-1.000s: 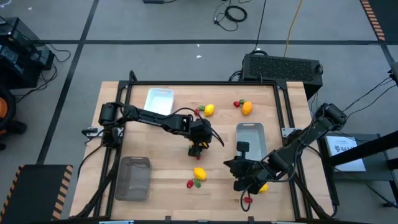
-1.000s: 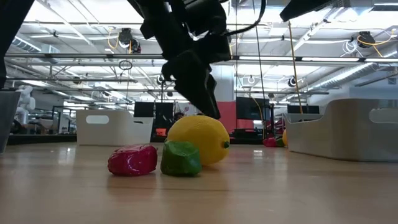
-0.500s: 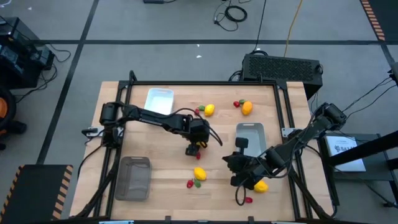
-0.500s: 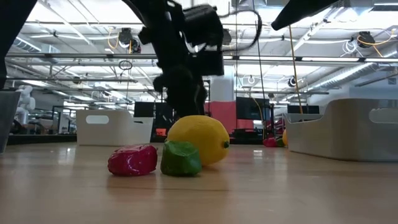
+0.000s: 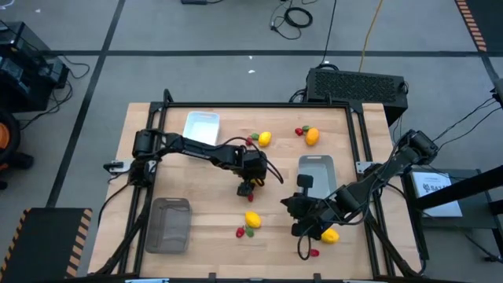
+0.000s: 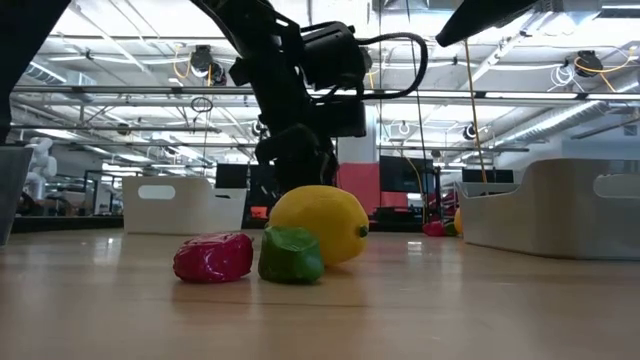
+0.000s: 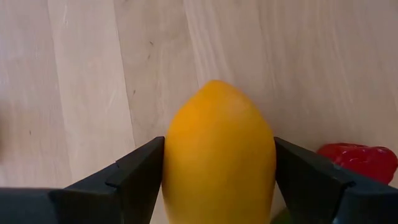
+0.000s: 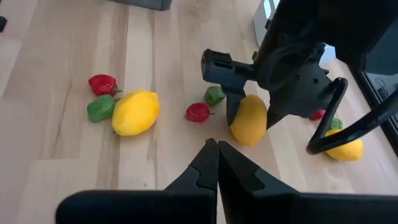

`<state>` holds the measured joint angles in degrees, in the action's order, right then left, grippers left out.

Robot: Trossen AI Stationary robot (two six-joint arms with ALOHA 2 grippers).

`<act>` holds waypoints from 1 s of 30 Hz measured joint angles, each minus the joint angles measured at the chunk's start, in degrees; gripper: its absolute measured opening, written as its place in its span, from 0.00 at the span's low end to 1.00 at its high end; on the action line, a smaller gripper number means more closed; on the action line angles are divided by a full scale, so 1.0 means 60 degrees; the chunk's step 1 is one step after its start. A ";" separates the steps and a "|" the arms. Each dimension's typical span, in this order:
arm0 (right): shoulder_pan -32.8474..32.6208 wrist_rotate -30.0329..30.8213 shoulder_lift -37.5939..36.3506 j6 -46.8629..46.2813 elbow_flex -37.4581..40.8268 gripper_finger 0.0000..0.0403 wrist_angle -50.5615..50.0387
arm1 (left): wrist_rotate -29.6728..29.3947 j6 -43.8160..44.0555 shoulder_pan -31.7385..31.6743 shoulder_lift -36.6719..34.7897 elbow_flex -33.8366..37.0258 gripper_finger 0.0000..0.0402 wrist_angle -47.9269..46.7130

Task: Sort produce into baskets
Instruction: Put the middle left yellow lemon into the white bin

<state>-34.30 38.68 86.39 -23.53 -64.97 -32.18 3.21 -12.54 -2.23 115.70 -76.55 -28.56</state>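
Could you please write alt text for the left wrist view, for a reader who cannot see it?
The left end effector grips an orange fruit between its two dark fingers, seen above a pale wooden table. A small red piece shows beside one finger.

A lemon [image 6: 320, 224] sits on the wooden table [image 6: 320, 310] with a green piece [image 6: 291, 254] touching its front and a red piece [image 6: 213, 257] just beside that. A dark robot arm [image 6: 300, 95] hangs behind the lemon. A white basket [image 6: 182, 205] stands far back, a light grey basket [image 6: 560, 208] nearer, and small fruit [image 6: 436, 228] shows between them.
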 joint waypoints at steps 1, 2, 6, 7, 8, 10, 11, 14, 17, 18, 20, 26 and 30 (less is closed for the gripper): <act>0.0000 0.0000 0.0000 0.0000 0.0000 0.00 0.0045 | 0.0005 0.0016 -0.0008 0.0000 0.0000 0.70 -0.0017; 0.0000 0.0000 0.0000 0.0000 0.0000 0.00 0.0096 | -0.0007 0.0016 -0.0008 0.0004 0.0004 0.70 -0.0017; 0.0000 0.0003 0.0000 -0.0058 0.0000 0.00 0.0133 | -0.0292 0.0030 0.0001 -0.0145 -0.0100 0.65 -0.0350; 0.0000 0.0003 0.0000 -0.0137 0.0000 0.00 0.0128 | -0.0341 0.0033 -0.0010 -0.0235 -0.0132 0.64 -0.0621; 0.0000 0.0003 0.0000 -0.0218 0.0000 0.00 0.0131 | -0.0387 0.0033 -0.0019 -0.0340 -0.0159 0.63 -0.0895; 0.0000 0.0004 0.0000 -0.0353 0.0000 0.00 0.0130 | -0.0586 0.0036 -0.0019 -0.0579 -0.0182 0.62 -0.1388; -0.0004 0.0002 0.0000 -0.0427 0.0000 0.00 0.0129 | -0.0722 0.0034 -0.0019 -0.0752 -0.0182 0.62 -0.1595; -0.0004 0.0003 0.0000 -0.0587 0.0000 0.00 0.0127 | -0.1220 0.0036 -0.0025 -0.1574 -0.0225 0.62 -0.2445; -0.0004 0.0000 0.0000 -0.0799 0.0000 0.00 0.0131 | -0.1603 0.0309 -0.0167 -0.2546 -0.0222 0.61 -0.3474; -0.0004 0.0004 0.0000 -0.0843 0.0000 0.00 0.0157 | -0.1673 0.0424 -0.0280 -0.2934 -0.0225 0.61 -0.3815; -0.0004 0.0004 0.0000 -0.0986 0.0000 0.00 0.0199 | -0.1731 0.0599 -0.0609 -0.3786 -0.0225 0.61 -0.4484; 0.0029 0.0142 0.0000 -0.1404 0.0000 0.00 0.0326 | -0.1680 0.1694 -0.2602 -0.5998 0.0612 0.61 -0.5223; 0.0033 0.0140 0.0000 -0.1472 0.0000 0.00 0.0428 | -0.1183 0.2329 -0.4168 -0.6717 0.1643 0.61 -0.5013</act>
<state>-34.11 39.51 86.39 -32.36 -64.97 -29.62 -3.88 1.43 -27.24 75.40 -66.70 -58.64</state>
